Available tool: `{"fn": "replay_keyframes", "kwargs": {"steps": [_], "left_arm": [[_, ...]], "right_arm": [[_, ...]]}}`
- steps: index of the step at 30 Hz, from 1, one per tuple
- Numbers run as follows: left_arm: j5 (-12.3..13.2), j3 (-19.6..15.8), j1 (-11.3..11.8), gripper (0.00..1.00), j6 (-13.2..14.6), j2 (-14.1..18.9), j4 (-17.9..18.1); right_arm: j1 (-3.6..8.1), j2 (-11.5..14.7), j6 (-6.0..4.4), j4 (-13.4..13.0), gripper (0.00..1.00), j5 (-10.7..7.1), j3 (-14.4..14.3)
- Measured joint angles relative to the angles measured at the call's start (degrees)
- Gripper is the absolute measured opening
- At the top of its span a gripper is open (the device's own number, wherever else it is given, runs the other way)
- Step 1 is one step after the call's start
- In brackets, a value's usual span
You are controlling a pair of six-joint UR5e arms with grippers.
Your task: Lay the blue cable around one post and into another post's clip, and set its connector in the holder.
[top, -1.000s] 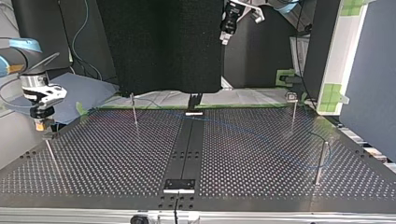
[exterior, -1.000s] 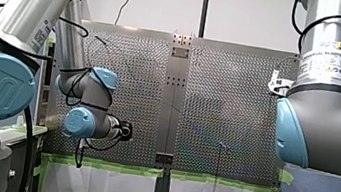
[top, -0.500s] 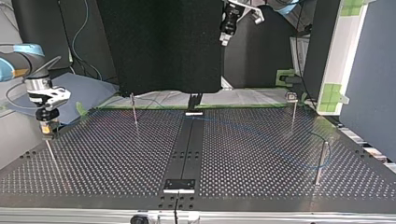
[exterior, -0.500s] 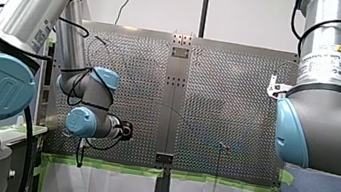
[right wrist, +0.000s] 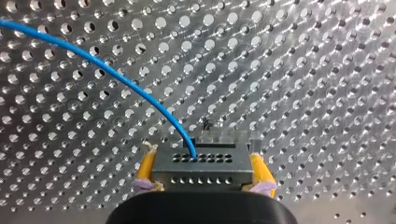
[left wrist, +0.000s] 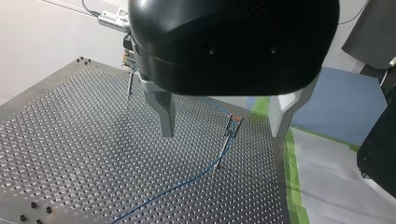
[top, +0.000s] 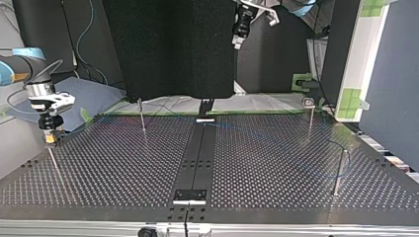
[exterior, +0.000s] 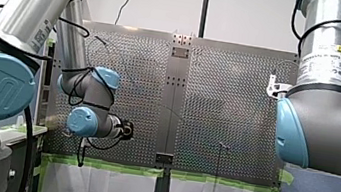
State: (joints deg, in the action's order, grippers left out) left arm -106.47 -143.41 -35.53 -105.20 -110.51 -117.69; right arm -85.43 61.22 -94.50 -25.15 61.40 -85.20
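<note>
We are watching our right gripper point(top: 50, 138) settling. Over the last second it has slid a little toward the top view's right and dipped slightly, and in the latest half second it is hardly moving, so it is now hanging just above the tip of the thin post point(top: 54, 165) at that view's left. Its yellow pads are pinching the connector point(right wrist: 201, 164) by its two sides, and the blue cable point(right wrist: 116, 74) is leaving the connector's face and arcing away over the perforated surface point(top: 123, 168). Our left gripper point(left wrist: 222, 121) is barely shifting at all. It is hanging well above the surface with its fingers spread wide and nothing between them. In its wrist view the cable is lying along the surface, climbing to the clip post point(left wrist: 232, 125) and heading on toward the right gripper; whether it is truly seated in the clip we cannot tell. In the top view a faint blue line is also curving by the outer post point(top: 339, 170) at that view's right. We are reading the small shift as lining up for the last step — the routing is looking largely done, and the connector is not yet set down. Whether the thin post carries the holder is too small to tell, so we are judging that the next move calls for a slow, straight descent.
</note>
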Motion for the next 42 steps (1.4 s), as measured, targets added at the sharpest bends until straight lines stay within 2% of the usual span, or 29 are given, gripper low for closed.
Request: {"fn": "replay_keyframes", "kwargs": {"steps": [5,13,37,42], "left_arm": [[-0.04,0.01,0.00,1.00,0.06,0.00,-0.16],[-0.03,0.04,0.01,1.00,0.09,0.00,-0.37],[0.00,0.08,0.00,1.00,0.09,0.00,-0.36],[0.00,0.08,0.00,1.00,0.10,0.00,-0.36]], "right_arm": [[0.07,0.00,0.44,-0.70,0.21,-1.15,0.00],[0.57,0.01,0.59,-0.97,0.21,-1.38,-0.01],[0.83,0.04,-1.27,-1.39,0.21,-1.53,0.59],[0.58,0.00,-2.04,-1.17,0.21,-0.75,0.58]]}}
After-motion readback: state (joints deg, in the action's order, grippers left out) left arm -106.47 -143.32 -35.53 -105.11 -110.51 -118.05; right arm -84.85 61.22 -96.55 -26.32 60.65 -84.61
